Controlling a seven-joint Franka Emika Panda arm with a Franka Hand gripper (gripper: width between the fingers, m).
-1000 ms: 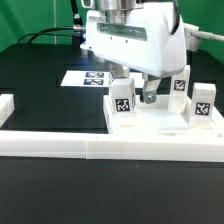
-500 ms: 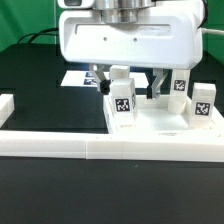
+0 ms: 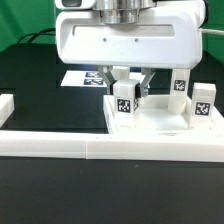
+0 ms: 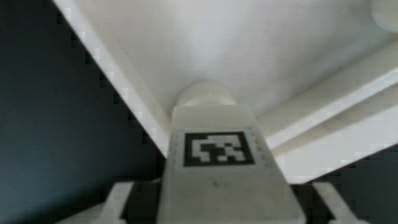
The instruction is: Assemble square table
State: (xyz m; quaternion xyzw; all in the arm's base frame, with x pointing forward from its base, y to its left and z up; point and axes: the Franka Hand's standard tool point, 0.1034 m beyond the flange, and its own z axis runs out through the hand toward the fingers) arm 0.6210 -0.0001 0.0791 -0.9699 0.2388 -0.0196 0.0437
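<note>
You see the black counter [image 3: 50, 90] filling most of the exterior view, with the long low white border wall [image 3: 60, 145] running across the lower half of the frame. The arm's big white wrist housing [image 3: 125, 40] fills the upper middle of the frame.

Below it, right of centre, the square table slab [image 3: 150, 122] lies flat on the counter, just behind the border wall. Four leg blocks stand upright in that part of the frame: one at the slab's near left corner [image 3: 123, 102], one partly hidden behind your hand, one further back [image 3: 180, 85], and one at the right edge of the frame [image 3: 204, 103]. The marker board [image 3: 80, 76] lies flat on the counter, left of centre and behind the slab.

Your hand [image 3: 128, 80] sits directly over the near left leg block, its two fingers down on either side of the block's top. The jaws are partly closed around that leg. In the wrist view the leg [image 4: 219, 140] fills the centre with a finger [image 4: 143, 200] just beside it; you cannot tell whether the pads already press on it.
</note>
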